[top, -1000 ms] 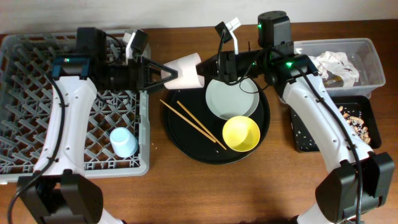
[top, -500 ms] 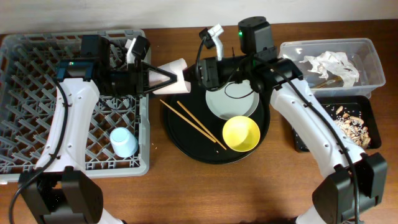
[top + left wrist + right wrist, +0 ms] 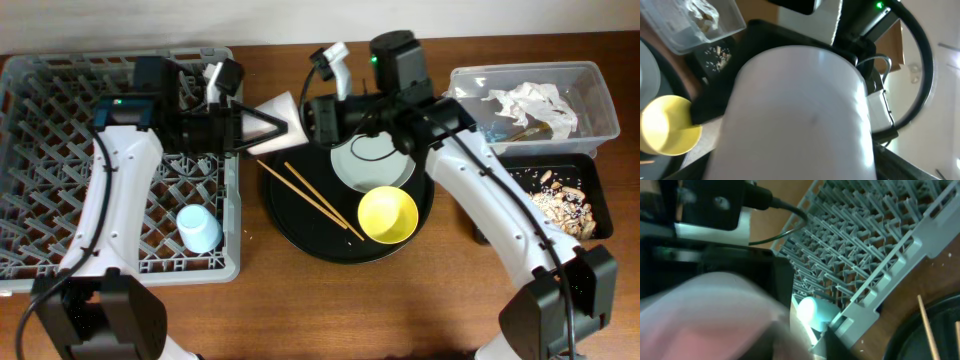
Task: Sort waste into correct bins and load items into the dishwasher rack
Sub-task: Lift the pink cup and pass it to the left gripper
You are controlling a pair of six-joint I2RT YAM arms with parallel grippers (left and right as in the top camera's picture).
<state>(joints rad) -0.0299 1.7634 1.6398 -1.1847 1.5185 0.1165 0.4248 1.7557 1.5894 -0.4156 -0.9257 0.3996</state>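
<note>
Above the strip of brown wooden worktop (image 3: 400, 310) between the grey plastic lattice dish rack (image 3: 120, 272) and the round black tray (image 3: 290, 225), a smooth white tapered cup (image 3: 280, 110) hangs in the air. Its long axis lies nearly level, running from the left gripper (image 3: 262, 125) to the right gripper (image 3: 312, 115). Which end is the mouth cannot be told.

Each gripper meets one end of the cup. The cup fills the left wrist view and blurs across the right wrist view, hiding both sets of jaws, but the left pair stands wide open and the right pair, slightly open, is still opening.

On the tray lie a pale round plate (image 3: 372, 160), a glossy yellow bowl (image 3: 388, 215) and two thin wooden chopsticks (image 3: 315, 198), slanting. A light blue cup (image 3: 199, 228) sits near the rack's right wall; the other ribbed cells lie open. The rack's right wall and the tray's left rim stand close together, leaving only a narrow band of wood under the cup.
</note>
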